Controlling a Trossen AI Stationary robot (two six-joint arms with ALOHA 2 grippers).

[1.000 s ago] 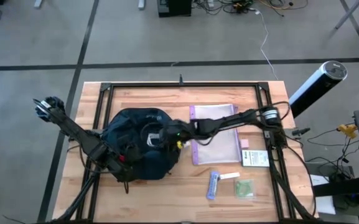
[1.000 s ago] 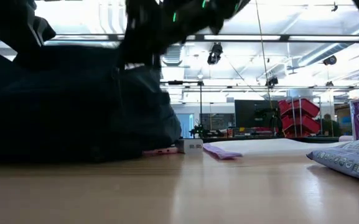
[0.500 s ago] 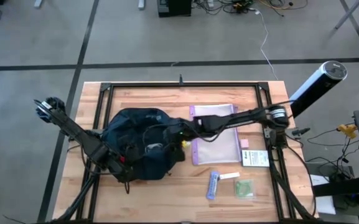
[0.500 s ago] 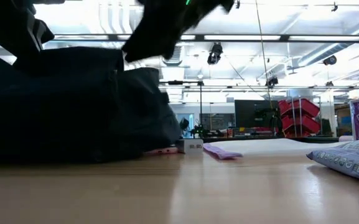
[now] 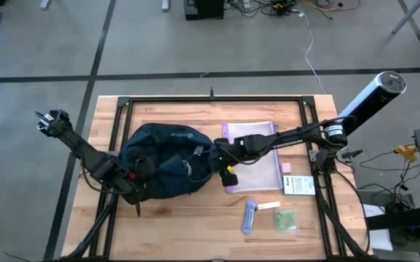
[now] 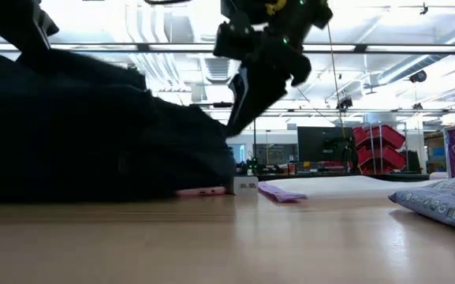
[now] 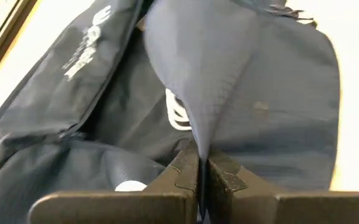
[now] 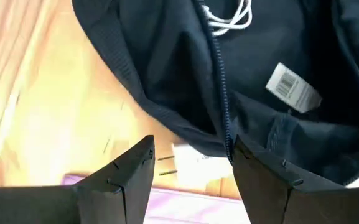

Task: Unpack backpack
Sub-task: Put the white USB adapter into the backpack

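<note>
Pinching a fold of the backpack (image 5: 162, 160) on the counter's (image 5: 195, 218) left with my closed left hand (image 7: 199, 171), I hover the empty, parted right hand (image 8: 188, 163) beside its opening; best re-enter slowly.

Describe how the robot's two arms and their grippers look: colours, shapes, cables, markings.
Both arms are thin, dark and jointed. The left gripper has two flat dark fingers with notched inner edges. The right gripper has two dark, angular, wedge-shaped fingers. The right arm has a silvery ring near its base, black cable along its length, and a small yellow part beside its wrist; a green light shows there in the low view.
</note>
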